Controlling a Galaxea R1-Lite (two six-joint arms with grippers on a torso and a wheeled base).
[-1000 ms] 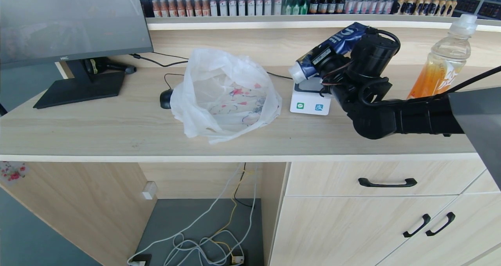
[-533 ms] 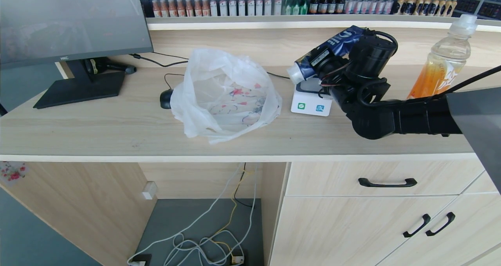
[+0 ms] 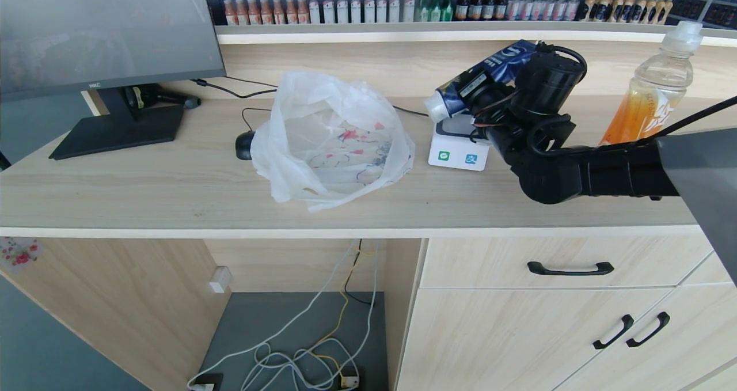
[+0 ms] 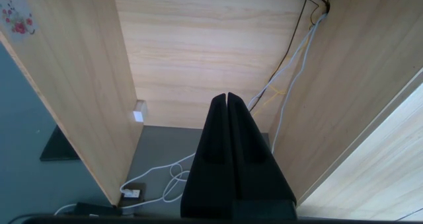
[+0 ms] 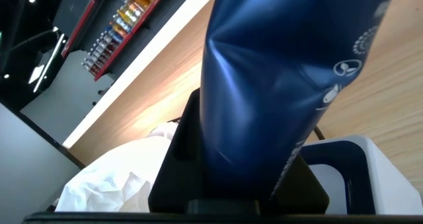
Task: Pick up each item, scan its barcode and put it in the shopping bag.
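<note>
Right claw (image 3: 488,95): It is closed tight around the blue tube (image 3: 481,75). One finger sits on each side of the tube.
Blue tube: It is up in the air in the right claw, and it is tilted. Its white cap end points down and to the claw's left. Its other end sticks up behind the claw. A white sticker with black lines shows on its side.
Scanner box (image 3: 458,149): This small white box sits on the counter (image 3: 144,189), right under the claw. The tube's cap hangs just above the top of the box.
Shopping bag (image 3: 331,137): The thin white bag sits on the counter to the claw's left, close to the scanner box. Its mouth is open at the top.
Orange drink bottle (image 3: 653,91): It stands up straight on the counter, off to the claw's right.
Left claw (image 4: 227,102): Its two fingers are pressed together with nothing between them. It is out in front of the counter, facing the open space below it, with cables (image 4: 291,72) hanging ahead.
Mouse (image 3: 244,144): It lies just past the far left side of the bag.
</note>
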